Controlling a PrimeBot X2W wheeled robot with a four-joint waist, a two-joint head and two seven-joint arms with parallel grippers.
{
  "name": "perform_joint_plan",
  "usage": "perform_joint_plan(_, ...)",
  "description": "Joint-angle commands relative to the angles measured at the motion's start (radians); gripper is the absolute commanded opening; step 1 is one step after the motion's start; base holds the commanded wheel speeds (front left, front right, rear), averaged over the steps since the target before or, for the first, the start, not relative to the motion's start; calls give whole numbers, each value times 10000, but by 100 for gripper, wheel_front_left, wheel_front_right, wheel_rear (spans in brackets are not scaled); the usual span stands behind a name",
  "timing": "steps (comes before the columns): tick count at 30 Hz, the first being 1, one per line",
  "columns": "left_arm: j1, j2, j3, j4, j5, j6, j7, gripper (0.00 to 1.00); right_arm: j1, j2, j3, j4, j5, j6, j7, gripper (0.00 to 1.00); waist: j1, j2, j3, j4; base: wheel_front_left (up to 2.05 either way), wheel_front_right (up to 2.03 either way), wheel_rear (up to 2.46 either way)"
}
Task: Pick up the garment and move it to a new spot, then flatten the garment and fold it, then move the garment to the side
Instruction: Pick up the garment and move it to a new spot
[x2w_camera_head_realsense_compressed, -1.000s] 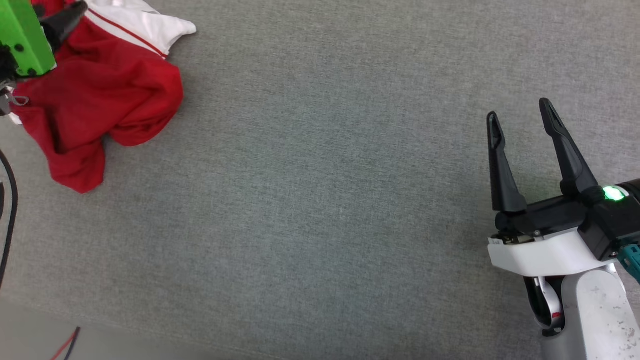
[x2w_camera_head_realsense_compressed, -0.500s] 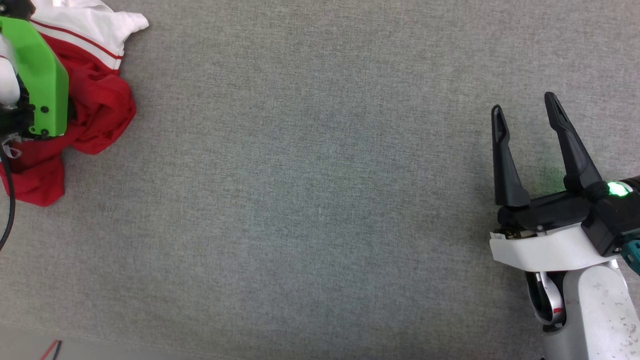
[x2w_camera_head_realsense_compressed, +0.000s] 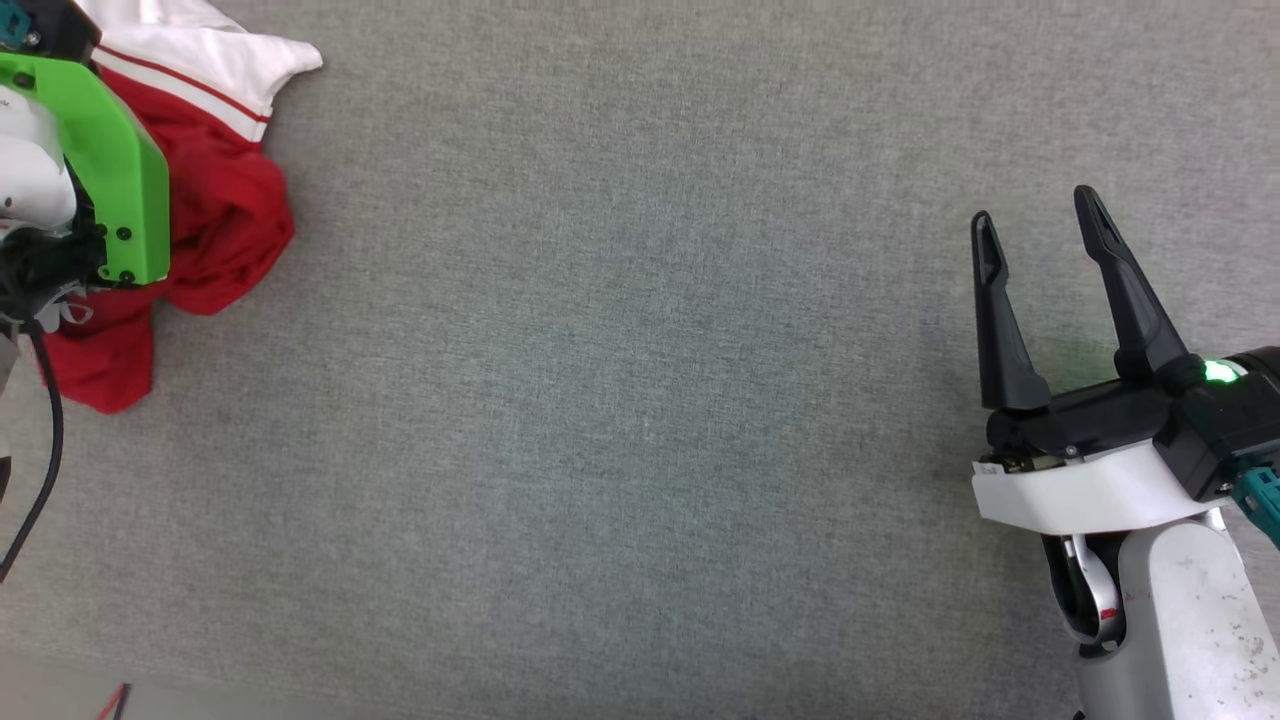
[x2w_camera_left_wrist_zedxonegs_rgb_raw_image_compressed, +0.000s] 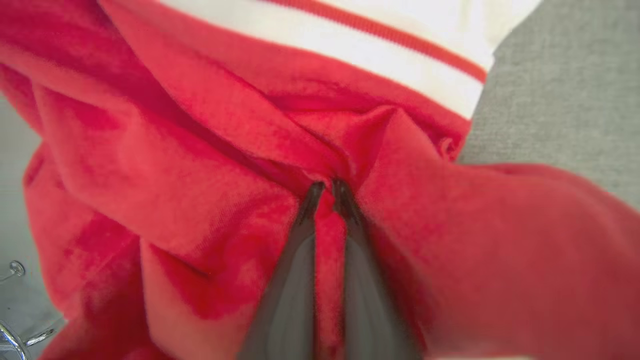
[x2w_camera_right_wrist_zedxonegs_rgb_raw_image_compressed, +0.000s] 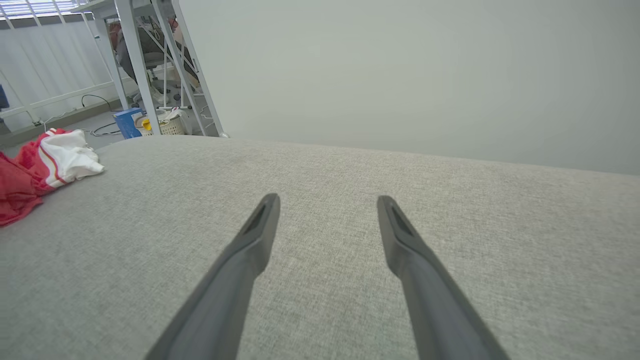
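The garment (x2w_camera_head_realsense_compressed: 230, 210) lies crumpled at the far left of the grey surface, red with a white, red-striped sleeve toward the back. My left arm's green wrist cover (x2w_camera_head_realsense_compressed: 110, 170) hangs over it and hides the fingers in the head view. In the left wrist view my left gripper (x2w_camera_left_wrist_zedxonegs_rgb_raw_image_compressed: 327, 190) is shut on a pinched ridge of the garment's red cloth (x2w_camera_left_wrist_zedxonegs_rgb_raw_image_compressed: 175, 165). My right gripper (x2w_camera_head_realsense_compressed: 1035, 212) stands open at the right, above bare surface and far from the garment. The right wrist view shows the right gripper (x2w_camera_right_wrist_zedxonegs_rgb_raw_image_compressed: 326, 202) holding nothing, with the garment (x2w_camera_right_wrist_zedxonegs_rgb_raw_image_compressed: 30, 165) at the left edge.
The grey fabric surface (x2w_camera_head_realsense_compressed: 640, 400) spreads wide between the arms, and its front edge runs along the bottom of the head view. A black cable (x2w_camera_head_realsense_compressed: 45, 450) hangs at the left. Beyond the far-left corner stand white frame legs (x2w_camera_right_wrist_zedxonegs_rgb_raw_image_compressed: 135, 65), a blue box (x2w_camera_right_wrist_zedxonegs_rgb_raw_image_compressed: 125, 122) and a basket (x2w_camera_right_wrist_zedxonegs_rgb_raw_image_compressed: 167, 125).
My left gripper has gone from open to shut on the red cloth, and its green wrist has come down over the garment. The head camera shifted. The right gripper stays open.
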Motion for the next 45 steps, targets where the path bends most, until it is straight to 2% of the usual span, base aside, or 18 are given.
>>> perform_joint_plan(1,51,43,-22,-156,-111,-28,-234,0,51,-33,0,48,123,-7,-47,100,0,51,-408,17,0,0,0)
perform_joint_plan(8,-403,620,-339,-1375,48,-28,-831,0,329,-33,-11,192,446,-7,-47,100,0,51,-1269,47,0,0,0)
perform_joint_plan(13,-713,482,-675,-2283,177,-29,-965,0,470,-33,23,276,693,-7,-47,100,0,51,-1755,-87,0,0,0)
perform_joint_plan(17,-1085,243,-1042,-3110,392,-29,-976,0,512,-33,24,284,1001,-7,-47,100,0,51,-2052,-546,0,0,0)
perform_joint_plan(22,-1609,-212,-1380,-3794,588,-29,-1016,0,597,-33,28,329,1333,-7,-47,100,0,51,-2261,-1244,0,0,0)
perform_joint_plan(28,-2368,-1167,-2002,-4298,682,-29,-1074,0,726,-33,-17,330,1691,-7,-47,100,0,51,-2371,-2182,0,0,0)
perform_joint_plan(35,-3177,-2205,-3157,-4676,690,-29,-1427,0,748,-33,-187,251,2038,-7,-47,100,0,51,-2252,-3215,0,0,0)
perform_joint_plan(40,-3212,-2669,-3885,-4734,573,-29,-2034,0,821,-33,-384,188,2171,-7,-47,100,0,51,-2118,-3488,0,0,0)
perform_joint_plan(45,-2279,-2724,-4693,-4378,514,-29,-2577,0,836,-33,-452,185,2224,-7,-47,100,0,51,-2017,-3495,0,0,0)
